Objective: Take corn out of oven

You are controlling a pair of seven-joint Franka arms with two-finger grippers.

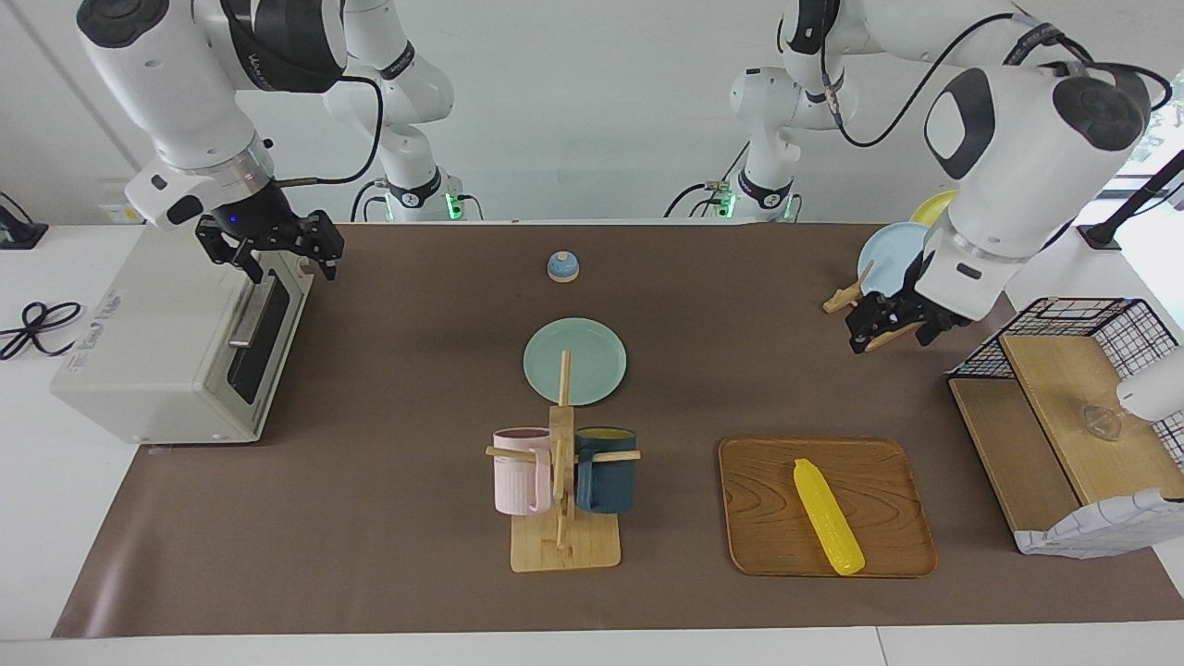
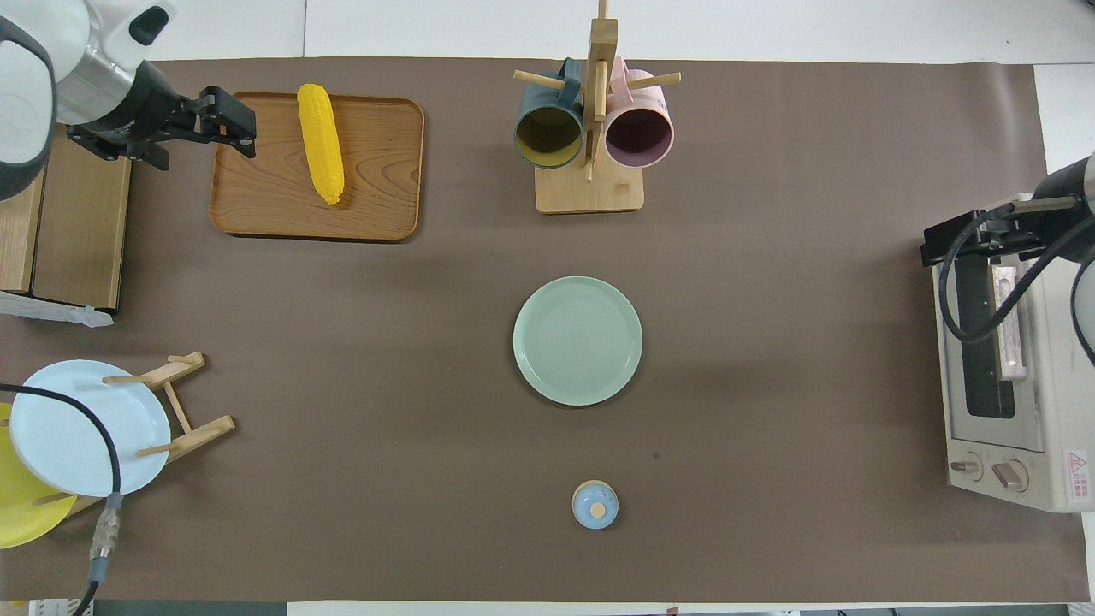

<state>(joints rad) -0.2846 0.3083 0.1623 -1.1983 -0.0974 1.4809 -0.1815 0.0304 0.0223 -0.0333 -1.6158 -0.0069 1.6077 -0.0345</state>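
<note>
The corn (image 1: 828, 516) lies on the wooden tray (image 1: 758, 546), well apart from the oven (image 1: 148, 361), whose door looks closed, so the task seems essentially done. The right hand (image 1: 277, 250) hovers over the oven's top edge, fingers apart, holding nothing. The left hand (image 1: 893, 324), also apart and holding nothing, hangs over the counter (image 1: 407, 388) near the wooden tray (image 1: 846, 296). What remains is likely only retreat.
</note>
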